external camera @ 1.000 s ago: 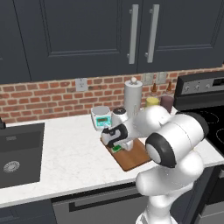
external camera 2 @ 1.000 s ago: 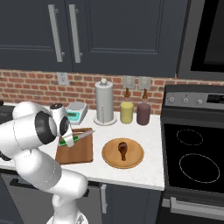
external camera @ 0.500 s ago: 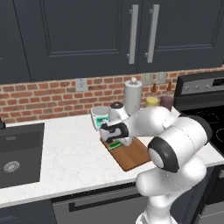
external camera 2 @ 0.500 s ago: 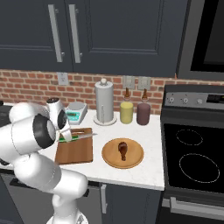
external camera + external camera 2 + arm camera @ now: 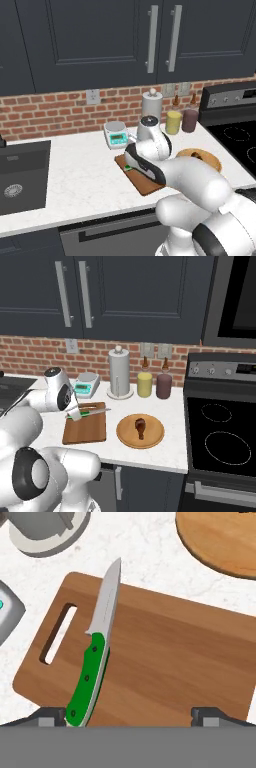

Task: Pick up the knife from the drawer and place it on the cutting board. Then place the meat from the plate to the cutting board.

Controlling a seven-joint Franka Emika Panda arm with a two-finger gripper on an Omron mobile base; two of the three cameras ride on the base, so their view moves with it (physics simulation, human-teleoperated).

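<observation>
The knife [image 5: 89, 679], green handle and short silver blade, lies flat on the brown cutting board [image 5: 170, 652], its blade pointing across the board's handle-slot end. My gripper [image 5: 130, 717] hovers just above it, open, with the fingertips wide on either side and nothing between them. From the right, the knife [image 5: 93, 412] rests on the far edge of the cutting board [image 5: 85, 428] beside my gripper [image 5: 75, 412]. The reddish-brown meat [image 5: 140, 426] sits on the round tan plate [image 5: 150, 438] to the board's right. The drawer is out of view.
A scale [image 5: 85, 385], a paper towel stand [image 5: 119, 377] and two canisters [image 5: 145, 384] line the brick wall behind the board. The stove [image 5: 225, 436] lies to the right. A sink [image 5: 20, 172] is set in the counter at the left.
The jaws have opened wide and let go of the knife, which now lies on the cutting board. The hand stays just above it.
</observation>
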